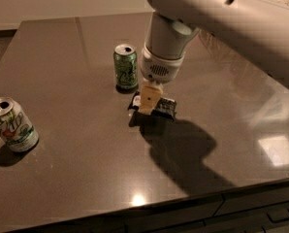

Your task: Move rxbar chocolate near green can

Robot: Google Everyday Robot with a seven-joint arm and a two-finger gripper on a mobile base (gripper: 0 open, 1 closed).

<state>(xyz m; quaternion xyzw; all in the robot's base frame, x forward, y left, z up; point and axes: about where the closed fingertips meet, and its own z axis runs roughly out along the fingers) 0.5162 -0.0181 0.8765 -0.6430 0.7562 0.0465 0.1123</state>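
The green can (125, 67) stands upright on the dark table (62, 178), left of centre. The rxbar chocolate (167, 107), a flat black-wrapped bar, is just right of and in front of the can, a short gap away. My gripper (147, 107) comes down from the big white arm (166, 42) and is shut on the bar's middle, with a pale finger (149, 97) across it. The bar seems to hang slightly above the table, with its shadow underneath. Part of the bar is hidden behind the finger.
A white can with a green-and-red logo (12, 125) stands at the table's left front. The table's front edge (183, 200) runs along the bottom, with drawers below. The arm's shadow lies right of the bar.
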